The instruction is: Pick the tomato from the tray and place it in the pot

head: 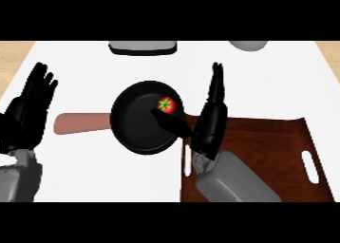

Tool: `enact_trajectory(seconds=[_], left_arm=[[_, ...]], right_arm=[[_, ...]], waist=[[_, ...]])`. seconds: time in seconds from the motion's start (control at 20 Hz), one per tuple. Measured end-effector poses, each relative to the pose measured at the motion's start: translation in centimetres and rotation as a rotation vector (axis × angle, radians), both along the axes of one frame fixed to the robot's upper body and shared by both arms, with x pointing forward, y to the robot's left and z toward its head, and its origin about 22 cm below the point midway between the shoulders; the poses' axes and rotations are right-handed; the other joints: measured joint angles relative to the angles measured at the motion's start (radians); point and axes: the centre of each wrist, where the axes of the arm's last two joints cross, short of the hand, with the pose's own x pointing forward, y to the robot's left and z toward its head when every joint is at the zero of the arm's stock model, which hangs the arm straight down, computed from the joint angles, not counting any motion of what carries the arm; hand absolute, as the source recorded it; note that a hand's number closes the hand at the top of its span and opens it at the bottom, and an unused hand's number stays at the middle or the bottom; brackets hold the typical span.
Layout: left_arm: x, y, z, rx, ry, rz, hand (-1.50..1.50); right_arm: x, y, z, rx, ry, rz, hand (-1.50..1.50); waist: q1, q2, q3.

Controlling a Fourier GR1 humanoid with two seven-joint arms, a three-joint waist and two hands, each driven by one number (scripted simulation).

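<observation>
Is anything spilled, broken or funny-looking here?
Nothing stands out. The tomato shows inside the black pot, near its right rim, beside the thumb of the open right hand. Nothing looks spilled or broken on the tray. The left hand rests open at the view's left.

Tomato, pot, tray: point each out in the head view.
tomato (pixel 165 105), head view, its green-starred top.
pot (pixel 134 121), head view, bare black floor left of the tomato.
tray (pixel 271 137), head view, bare brown floor, right half.
</observation>
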Motion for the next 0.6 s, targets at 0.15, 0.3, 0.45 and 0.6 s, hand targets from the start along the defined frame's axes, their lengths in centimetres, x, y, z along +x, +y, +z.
enact_trajectory(seconds=[0.15, 0.3, 0.45, 0.6], left_arm=[[-0.4, 0.0, -0.3, -0.001, -0.003, 0.005, 0.00], [-0.6, 0.0, -0.1, 0.000, -0.003, 0.007, 0.00], [-0.3, 0.2, 0.0, 0.001, -0.004, 0.005, 0.00], [-0.6, 0.1, 0.0, -0.002, -0.004, 0.003, 0.00]], right_arm=[[-1.8, -1.5, 0.2, 0.030, -0.006, 0.008, -1.50], [-4.0, -3.0, -0.6, 0.038, -0.003, 0.014, -1.50], [-5.6, -4.2, -0.8, 0.039, 0.002, 0.016, -1.50], [-6.8, -5.4, -0.4, 0.040, 0.005, 0.022, -1.50]], waist=[[-0.003, 0.000, 0.000], [-0.005, 0.000, 0.000], [-0.006, 0.001, 0.000], [-0.005, 0.001, 0.000]])
